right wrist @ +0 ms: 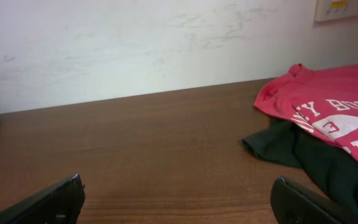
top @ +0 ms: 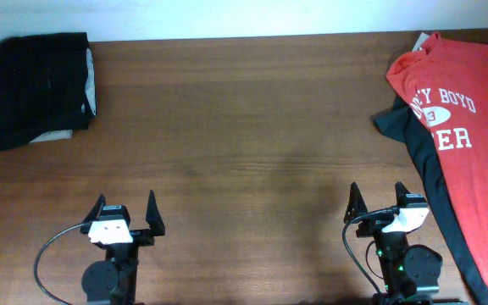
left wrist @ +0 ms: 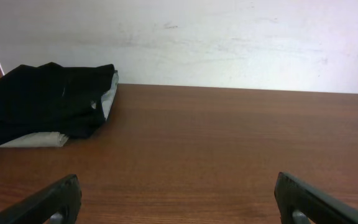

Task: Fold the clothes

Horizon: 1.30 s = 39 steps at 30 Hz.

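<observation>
T-shirt (top: 473,80) beyond right gripper (top: 378,195), rightward, apart

The red-orange T-shirt (top: 473,161) is lying unfolded and rumpled at the far right corner of the table (top: 252,152), chest side facing up and running past the right edge of the overhead view. White block lettering (top: 450,105) reading "...Y BOYD" is showing across the chest. The collar end is pointing toward the table's far edge. The shirt is resting partly over a dark garment (top: 394,124), which is protruding along its left side.
</observation>
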Tool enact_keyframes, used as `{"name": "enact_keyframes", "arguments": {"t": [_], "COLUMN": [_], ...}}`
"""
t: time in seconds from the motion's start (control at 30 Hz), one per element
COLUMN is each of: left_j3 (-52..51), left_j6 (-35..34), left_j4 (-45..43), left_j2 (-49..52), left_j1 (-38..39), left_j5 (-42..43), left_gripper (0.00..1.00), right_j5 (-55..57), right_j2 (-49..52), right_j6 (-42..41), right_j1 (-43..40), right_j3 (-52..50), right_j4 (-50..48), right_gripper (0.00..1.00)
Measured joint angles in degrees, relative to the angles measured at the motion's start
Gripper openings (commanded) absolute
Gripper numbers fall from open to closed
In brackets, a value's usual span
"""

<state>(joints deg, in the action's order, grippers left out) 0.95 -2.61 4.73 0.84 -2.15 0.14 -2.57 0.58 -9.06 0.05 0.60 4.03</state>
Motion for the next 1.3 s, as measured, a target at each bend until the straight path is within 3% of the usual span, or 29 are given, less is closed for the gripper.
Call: {"name": "enact_keyframes", "arguments": {"t": [0.2, 0.3, 0.47, 0.67, 0.77, 0.87, 1.17, 1.3], "left_j3": [0.0, 0.0, 0.0, 0.0, 0.0, 0.0, 0.0, 0.0], "left_j6": [0.0, 0.0, 0.0, 0.0, 0.0, 0.0, 0.0, 0.0], "left_j4": [0.0, 0.0, 0.0, 0.0, 0.1, 0.0, 0.0, 0.1], "left_j2": [0.0, 0.0, 0.0, 0.0, 0.0, -0.1, -0.3, -0.2], "left_j1": [0.0, 0.0, 0.0, 0.0, 0.0, 0.0, 0.0, 0.0], "left_j5": [0.0, 0.0, 0.0, 0.0, 0.0, -0.2, -0.4, -0.4], "left_gripper": [0.99, 0.99, 0.99, 0.99, 0.99, 0.99, 0.99, 0.99], "right_j5": [-0.4, -10.1, -18.5, -21.3, -18.9, -13.6, 5.1, 7.6], "right_j2": [0.0, 0.0, 0.0, 0.1, 1.9, 12.7, 72.3, 83.7], "right_j6": [-0.5, -15.0, -31.9, -34.4, -30.9, -23.1, -6.2, -6.0], "right_j1": [0.0, 0.0, 0.0, 0.0, 0.0, 0.0, 0.0, -0.1], "right_j3": [0.0, 0.0, 0.0, 0.0, 3.5, 16.6, 71.9, 76.3], "right_j4": [0.0, -1.2, -4.7, -13.6, -12.2, -6.7, 23.5, 24.2], "right_gripper": [0.99, 0.99, 0.99, 0.98, 0.98, 0.99, 0.99, 0.99]}}
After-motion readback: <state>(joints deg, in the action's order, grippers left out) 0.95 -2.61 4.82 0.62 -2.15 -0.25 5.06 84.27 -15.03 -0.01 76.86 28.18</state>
